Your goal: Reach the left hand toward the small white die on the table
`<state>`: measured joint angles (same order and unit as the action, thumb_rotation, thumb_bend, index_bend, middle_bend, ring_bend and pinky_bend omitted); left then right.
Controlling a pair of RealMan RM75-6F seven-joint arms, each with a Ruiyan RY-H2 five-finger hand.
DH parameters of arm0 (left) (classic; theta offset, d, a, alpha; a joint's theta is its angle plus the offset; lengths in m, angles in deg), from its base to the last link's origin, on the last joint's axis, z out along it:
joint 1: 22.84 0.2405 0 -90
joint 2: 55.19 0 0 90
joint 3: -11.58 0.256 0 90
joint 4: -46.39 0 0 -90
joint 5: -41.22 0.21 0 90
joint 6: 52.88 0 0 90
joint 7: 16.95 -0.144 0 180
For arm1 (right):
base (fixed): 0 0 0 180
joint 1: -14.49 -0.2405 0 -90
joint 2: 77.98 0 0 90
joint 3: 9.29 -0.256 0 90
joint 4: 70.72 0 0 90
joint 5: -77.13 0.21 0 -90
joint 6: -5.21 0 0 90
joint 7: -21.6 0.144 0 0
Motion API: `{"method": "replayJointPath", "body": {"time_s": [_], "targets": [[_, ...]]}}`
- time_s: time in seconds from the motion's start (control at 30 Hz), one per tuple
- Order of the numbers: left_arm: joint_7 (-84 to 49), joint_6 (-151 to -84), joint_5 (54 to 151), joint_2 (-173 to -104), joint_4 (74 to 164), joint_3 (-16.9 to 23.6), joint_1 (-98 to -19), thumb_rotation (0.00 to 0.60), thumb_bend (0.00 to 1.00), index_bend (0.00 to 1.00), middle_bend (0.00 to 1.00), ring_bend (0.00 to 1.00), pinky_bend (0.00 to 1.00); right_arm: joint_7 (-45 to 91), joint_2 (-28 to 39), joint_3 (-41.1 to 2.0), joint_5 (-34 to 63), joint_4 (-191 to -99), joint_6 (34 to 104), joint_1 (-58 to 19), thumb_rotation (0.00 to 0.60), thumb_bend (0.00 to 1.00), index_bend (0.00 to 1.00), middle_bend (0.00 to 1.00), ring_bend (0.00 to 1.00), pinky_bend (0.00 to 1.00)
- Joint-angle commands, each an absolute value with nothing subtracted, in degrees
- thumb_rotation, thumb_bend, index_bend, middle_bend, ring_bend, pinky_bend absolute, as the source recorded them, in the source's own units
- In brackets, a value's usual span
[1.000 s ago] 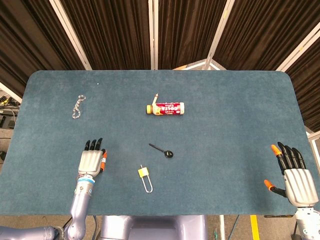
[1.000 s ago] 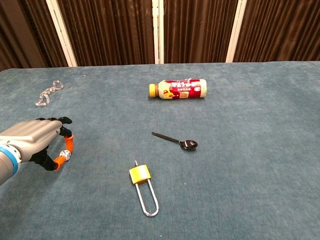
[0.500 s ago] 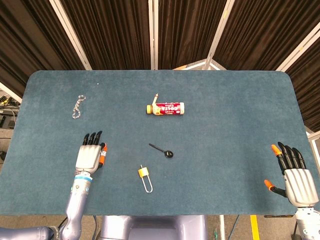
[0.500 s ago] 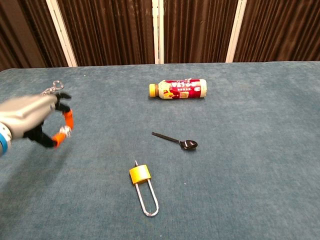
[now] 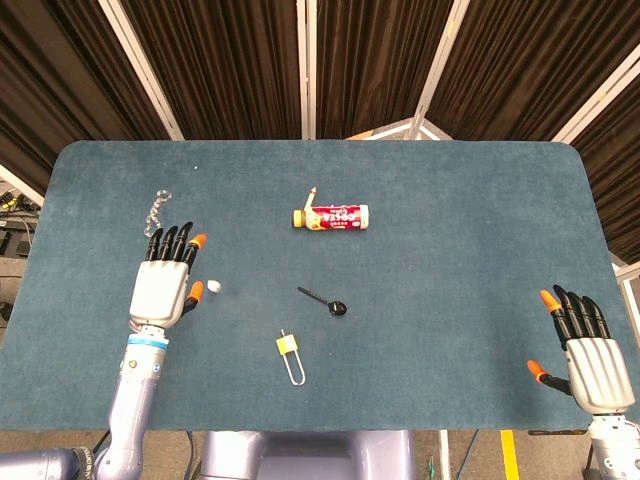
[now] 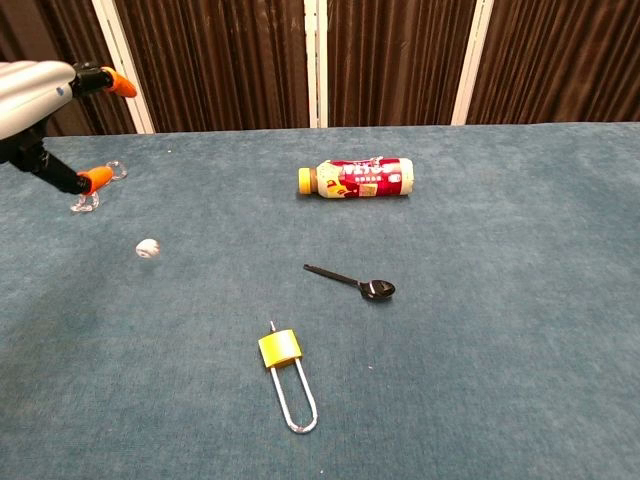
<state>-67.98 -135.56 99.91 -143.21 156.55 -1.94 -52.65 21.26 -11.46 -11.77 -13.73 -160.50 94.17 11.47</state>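
Your left hand (image 5: 163, 283) is up off the counter (image 5: 450, 230) with its fingers spread apart, and it holds nothing. In the chest view the left hand (image 6: 45, 95) sits high at the left edge, with its orange tips apart. At about 11 o'clock from the hand lies a small clear chain (image 5: 157, 209), partly behind the fingertips in the head view. The small white die (image 5: 213, 287) lies on the counter just at 3 o'clock from your left hand, close to the thumb tip. In the chest view you can see the die (image 6: 148, 248) lies apart from the hand.

Next, at 5 o'clock from the die, lies a padlock (image 5: 290, 355) with a yellow body and a long silver loop. A black spoon (image 5: 325, 300) lies at 3 o'clock from the die. Well up at 12 o'clock from the spoon, a drink bottle (image 5: 331, 217) lies on its side.

Far over on the right, your right hand (image 5: 585, 350) is near the counter's near corner, fingers apart, holding nothing.
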Motion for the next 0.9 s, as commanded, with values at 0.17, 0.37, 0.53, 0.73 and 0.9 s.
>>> {"method": "replayJointPath", "body": {"time_s": [0.17, 0.37, 0.53, 0.73, 0.9], "targets": [[-63.94, -137.40, 104.13, -141.52, 156.07, 1.82, -50.02, 0.600, 0.41, 0.10, 0.00, 0.00, 0.00, 21.26, -11.46, -11.83, -13.50, -160.43, 94.08, 11.49, 0.600, 0.06, 0.00, 0.00, 0.00, 0.00], [-55.78, -141.05, 109.98, -137.88, 154.05, 8.27, -43.81, 0.600, 0.36, 0.05, 0.00, 0.00, 0.00, 20.49, -11.21, -11.74, -13.47, -160.39, 93.81, 11.44, 0.600, 0.06, 0.00, 0.00, 0.00, 0.00], [-51.19, -144.14, 114.13, -134.95, 152.05, 12.21, -39.29, 0.600, 0.22, 0.00, 0.00, 0.00, 0.00, 19.73, -10.83, -11.66, -13.50, -160.34, 93.74, 11.44, 0.600, 0.06, 0.00, 0.00, 0.00, 0.00], [-46.09, -147.38, 118.34, -132.15, 150.10, 15.09, -34.88, 0.600, 0.18, 0.00, 0.00, 0.00, 0.00, 19.22, -10.56, -11.66, -13.55, -160.43, 93.53, 11.29, 0.600, 0.06, 0.00, 0.00, 0.00, 0.00], [-43.95, -149.80, 121.36, -130.63, 149.79, 15.62, -32.34, 0.600, 0.18, 0.00, 0.00, 0.00, 0.00, 18.67, -10.29, -11.46, -13.93, -160.44, 93.20, 11.06, 0.600, 0.06, 0.00, 0.00, 0.00, 0.00]]}}
